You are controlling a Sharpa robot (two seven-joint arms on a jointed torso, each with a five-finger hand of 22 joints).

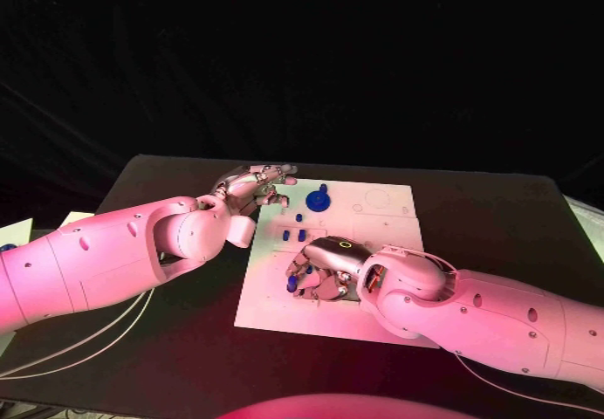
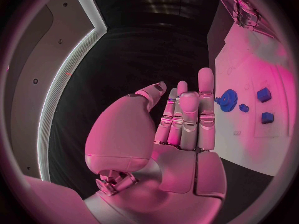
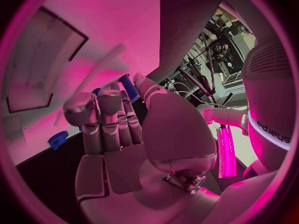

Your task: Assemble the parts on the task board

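Strong pink-magenta light washes the white arms and the flat white rectangular task board (image 1: 378,218), while the black bench (image 1: 490,227) and the background stay very dim. In both wrist views the fisheye lens bends straight edges, and the circle's rim darkens and blurs. A bright white light strip (image 2: 59,84) glares in the left wrist view.
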